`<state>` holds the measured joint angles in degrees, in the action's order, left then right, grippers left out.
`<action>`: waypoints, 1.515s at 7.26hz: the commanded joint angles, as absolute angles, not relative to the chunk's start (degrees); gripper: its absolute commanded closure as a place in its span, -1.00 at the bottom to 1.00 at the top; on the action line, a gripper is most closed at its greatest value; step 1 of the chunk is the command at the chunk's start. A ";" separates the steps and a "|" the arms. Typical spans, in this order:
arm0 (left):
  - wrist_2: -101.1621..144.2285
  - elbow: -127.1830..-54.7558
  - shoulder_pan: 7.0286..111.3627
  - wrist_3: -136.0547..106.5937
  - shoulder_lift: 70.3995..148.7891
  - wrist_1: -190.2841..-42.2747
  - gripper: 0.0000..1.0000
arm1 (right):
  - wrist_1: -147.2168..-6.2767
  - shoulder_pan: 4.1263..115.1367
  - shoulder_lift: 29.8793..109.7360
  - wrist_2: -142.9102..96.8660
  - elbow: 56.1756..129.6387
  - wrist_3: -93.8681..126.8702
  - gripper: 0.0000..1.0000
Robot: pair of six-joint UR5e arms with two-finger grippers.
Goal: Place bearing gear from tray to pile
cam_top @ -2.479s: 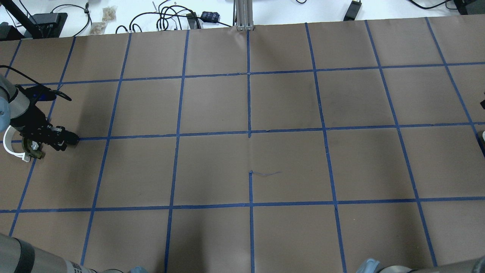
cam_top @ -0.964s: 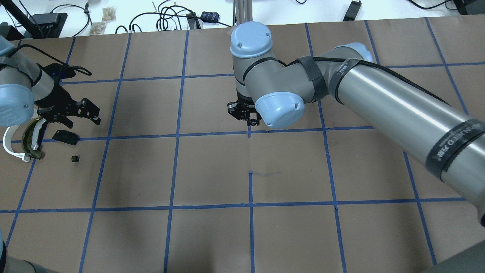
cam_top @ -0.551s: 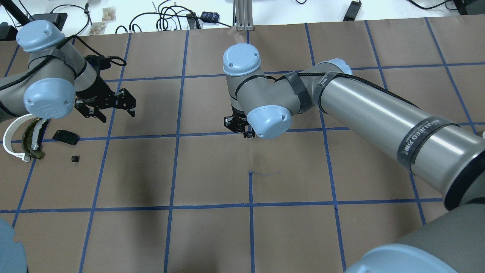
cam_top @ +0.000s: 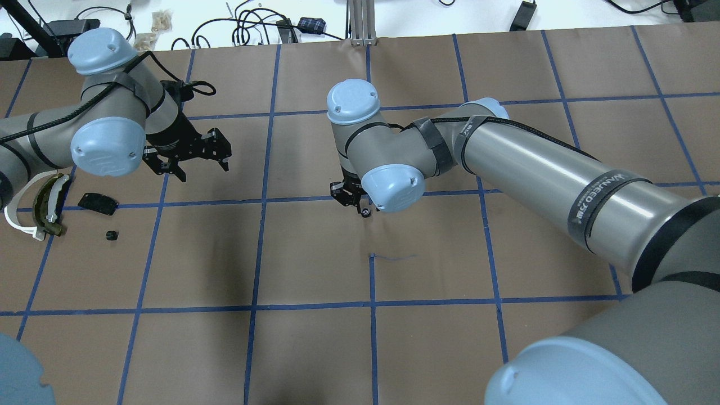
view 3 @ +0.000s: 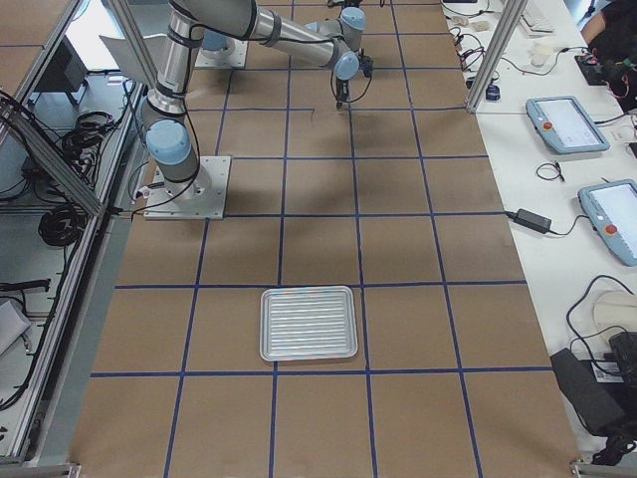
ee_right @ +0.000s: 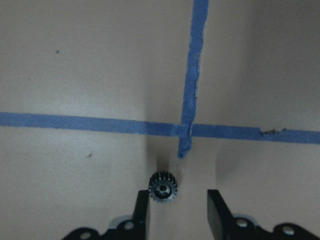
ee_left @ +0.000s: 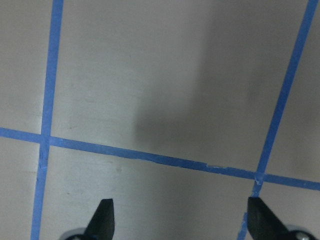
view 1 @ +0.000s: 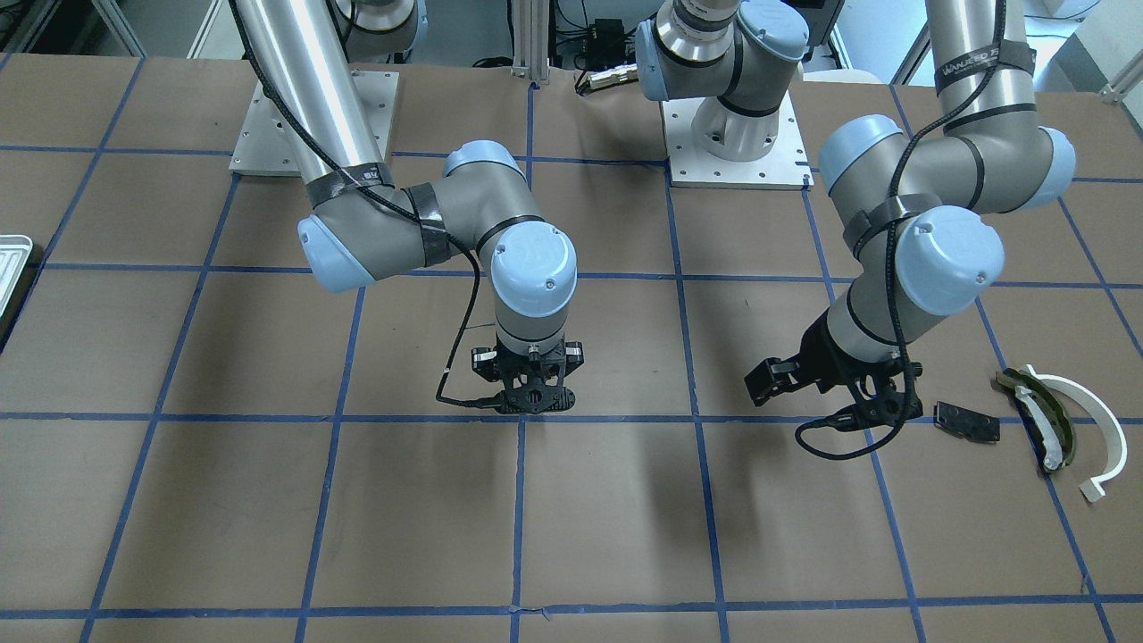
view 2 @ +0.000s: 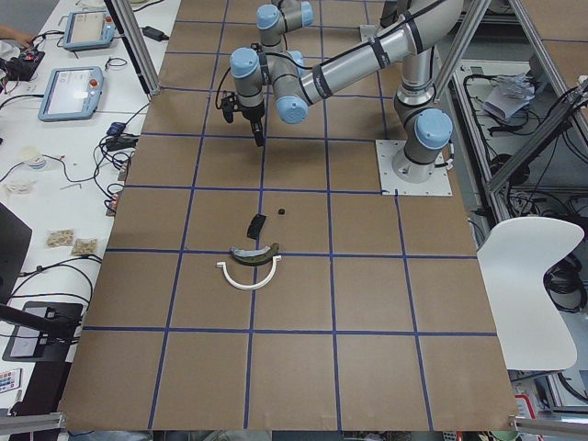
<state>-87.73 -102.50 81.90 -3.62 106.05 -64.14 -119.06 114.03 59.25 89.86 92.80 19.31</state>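
One bearing gear (ee_right: 163, 188), tiny, black and toothed, lies on the brown table between the fingers of my right gripper (ee_right: 177, 212), close to the left finger. That gripper is open and points straight down at a tape crossing (cam_top: 360, 208) (view 1: 534, 406). A second small black piece (cam_top: 111, 235) lies by the pile: the black plate (cam_top: 97, 203), the olive strip (cam_top: 48, 203) and the white arc (cam_top: 17, 220). My left gripper (cam_top: 203, 171) is open and empty, right of the pile. The white tray (view 3: 309, 323) sits far off on my right side.
The table is brown paper with a blue tape grid. The tray's edge shows at the left border of the front view (view 1: 11, 259). Cables and small devices (cam_top: 253, 25) lie beyond the far table edge. The arm bases (view 1: 737, 134) stand at the robot's side.
My left gripper has moved from the pile toward the table's middle. My right arm has swung in and drawn a little nearer; the gear now shows on the table at its fingertips.
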 commanded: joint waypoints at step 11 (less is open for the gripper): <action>-89.90 -103.01 113.38 -30.68 119.25 -45.98 -0.85 | -88.37 92.90 89.48 89.74 86.25 10.81 -1.00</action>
<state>-88.83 -103.26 112.72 -30.32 117.12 -47.19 -92.30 93.00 89.58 89.71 89.14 10.85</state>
